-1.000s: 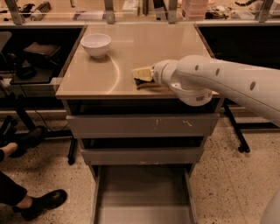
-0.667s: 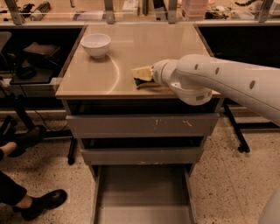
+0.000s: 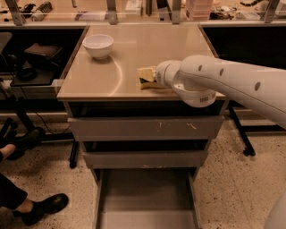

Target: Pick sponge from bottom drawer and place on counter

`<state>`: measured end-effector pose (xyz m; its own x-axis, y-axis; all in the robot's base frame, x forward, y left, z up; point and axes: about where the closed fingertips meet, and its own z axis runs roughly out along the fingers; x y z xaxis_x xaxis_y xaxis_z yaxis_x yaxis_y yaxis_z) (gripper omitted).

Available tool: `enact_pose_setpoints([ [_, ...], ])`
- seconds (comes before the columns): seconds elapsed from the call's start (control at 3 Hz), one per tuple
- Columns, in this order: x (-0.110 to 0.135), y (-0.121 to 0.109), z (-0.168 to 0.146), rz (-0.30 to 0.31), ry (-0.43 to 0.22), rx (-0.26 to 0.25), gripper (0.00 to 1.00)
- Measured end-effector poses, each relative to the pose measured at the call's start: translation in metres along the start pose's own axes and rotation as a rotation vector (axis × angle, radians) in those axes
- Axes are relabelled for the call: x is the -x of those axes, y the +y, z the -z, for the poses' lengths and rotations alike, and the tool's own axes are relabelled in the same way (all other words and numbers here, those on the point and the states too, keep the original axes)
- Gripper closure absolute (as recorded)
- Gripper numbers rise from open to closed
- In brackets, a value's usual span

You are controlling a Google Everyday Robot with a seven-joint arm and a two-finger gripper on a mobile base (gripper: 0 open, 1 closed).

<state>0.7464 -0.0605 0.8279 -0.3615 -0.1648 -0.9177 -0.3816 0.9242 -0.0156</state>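
Observation:
The sponge [image 3: 144, 74] is at the surface of the tan counter [image 3: 134, 44], near its front right. I cannot tell whether it rests on the counter or is held. My gripper [image 3: 154, 77] is right at the sponge, its yellowish fingers showing to the left of the white wrist of my arm [image 3: 223, 80], which reaches in from the right. The bottom drawer [image 3: 145, 197] is pulled open below, and what shows of its grey interior holds nothing.
A white bowl [image 3: 98, 45] stands at the counter's back left. Two shallower grey drawers [image 3: 145, 129] are slightly ajar above the open one. A cluttered shelf with metal posts [image 3: 111, 11] runs behind. A person's black shoes [image 3: 42, 208] are on the floor at left.

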Motion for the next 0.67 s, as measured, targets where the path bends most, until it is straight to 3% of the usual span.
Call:
enact_pose_setpoints([
  [0.33, 0.0, 0.0, 0.0, 0.0, 0.0, 0.0, 0.0],
  [0.67, 0.0, 0.0, 0.0, 0.0, 0.0, 0.0, 0.0],
])
